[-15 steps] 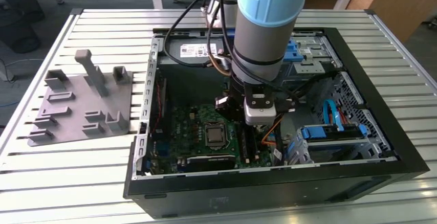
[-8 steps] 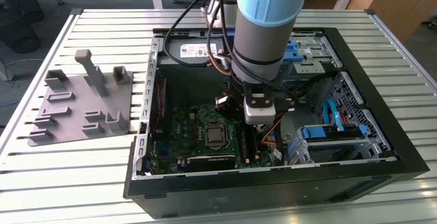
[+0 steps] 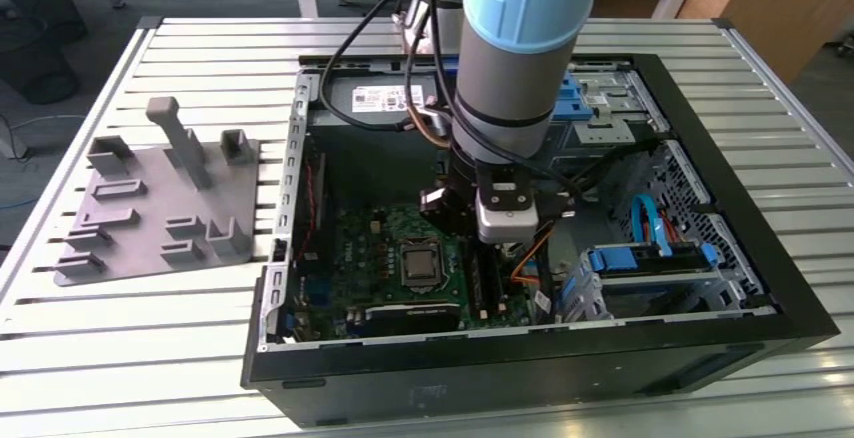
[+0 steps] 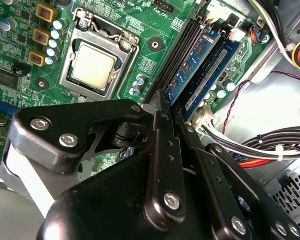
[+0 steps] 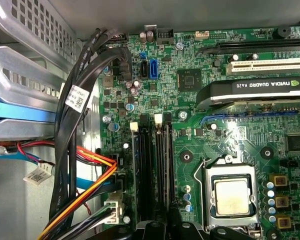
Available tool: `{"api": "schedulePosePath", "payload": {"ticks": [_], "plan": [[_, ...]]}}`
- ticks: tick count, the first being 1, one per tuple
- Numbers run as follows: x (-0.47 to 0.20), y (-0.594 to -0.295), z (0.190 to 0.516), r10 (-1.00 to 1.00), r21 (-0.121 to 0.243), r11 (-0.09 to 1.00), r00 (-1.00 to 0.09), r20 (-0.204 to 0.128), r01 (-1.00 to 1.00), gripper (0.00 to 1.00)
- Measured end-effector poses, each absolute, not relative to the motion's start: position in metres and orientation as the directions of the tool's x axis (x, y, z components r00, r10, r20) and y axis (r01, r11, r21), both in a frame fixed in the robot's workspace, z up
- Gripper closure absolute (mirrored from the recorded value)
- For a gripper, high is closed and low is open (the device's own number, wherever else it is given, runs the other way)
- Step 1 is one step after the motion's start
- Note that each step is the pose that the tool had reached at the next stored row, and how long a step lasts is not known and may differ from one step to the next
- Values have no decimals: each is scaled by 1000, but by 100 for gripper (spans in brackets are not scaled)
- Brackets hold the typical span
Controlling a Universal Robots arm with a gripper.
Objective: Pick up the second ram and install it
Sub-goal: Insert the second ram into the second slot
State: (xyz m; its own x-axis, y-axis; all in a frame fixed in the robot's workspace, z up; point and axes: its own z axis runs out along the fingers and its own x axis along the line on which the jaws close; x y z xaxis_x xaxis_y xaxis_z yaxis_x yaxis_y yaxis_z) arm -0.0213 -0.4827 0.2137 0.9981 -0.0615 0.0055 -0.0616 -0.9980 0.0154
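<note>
- Robot arm (image 3: pixel 521 48): one, bearing one gripper (image 4: pixel 171 107).
- Slatted table (image 3: pixel 134 338): one.
- Open computer case (image 3: pixel 534 378): one, on the table.
- Grey fixture plate (image 3: pixel 134 218): one, on the exterior view's left of the case.
- Green motherboard (image 5: pixel 230 150): one, inside the case.
- Processor (image 4: pixel 93 66): one, in its socket.
- Memory sticks: two, upright side by side in the slots, the second ram (image 4: pixel 192 67) and a neighbouring stick (image 4: pixel 221 67).
- Orange-topped square components (image 4: pixel 44 12): three, in a row near the socket.
- Graphics card (image 5: pixel 260 92): one.
- White expansion slot (image 5: pixel 270 65): one.

We note the second ram (image 4: pixel 196 61): thin dark-blue stick, on edge in a black slot, just beside another stick.
</note>
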Motion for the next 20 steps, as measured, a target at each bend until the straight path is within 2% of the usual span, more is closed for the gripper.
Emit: {"api": "schedulePosePath", "payload": {"ticks": [20], "plan": [[-24,-482,218,-57,13,-998,998,11,-57,86]]}}
